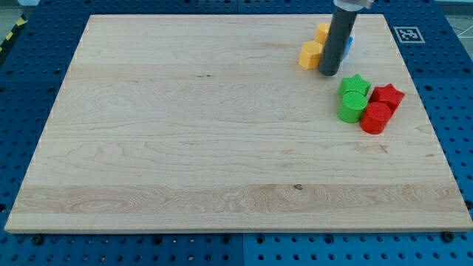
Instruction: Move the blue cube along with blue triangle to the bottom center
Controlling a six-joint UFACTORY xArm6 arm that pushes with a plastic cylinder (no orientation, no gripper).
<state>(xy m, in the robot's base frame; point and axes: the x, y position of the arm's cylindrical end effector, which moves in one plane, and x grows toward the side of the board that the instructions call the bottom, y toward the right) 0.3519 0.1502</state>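
Wooden board (222, 125) on blue pegboard, blocks bunched at view's upper right.
My tip (329, 74) sits just right of yellow block (310, 54); blue block (349, 44) mostly hidden behind rod, second yellow (323, 31) above. Green star (356, 83), green cylinder (352, 107), red star (387, 95), red cylinder (375, 117) below. No pincer fitted.

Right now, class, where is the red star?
The red star sits at the view's right, beside the green star and just above the red cylinder.
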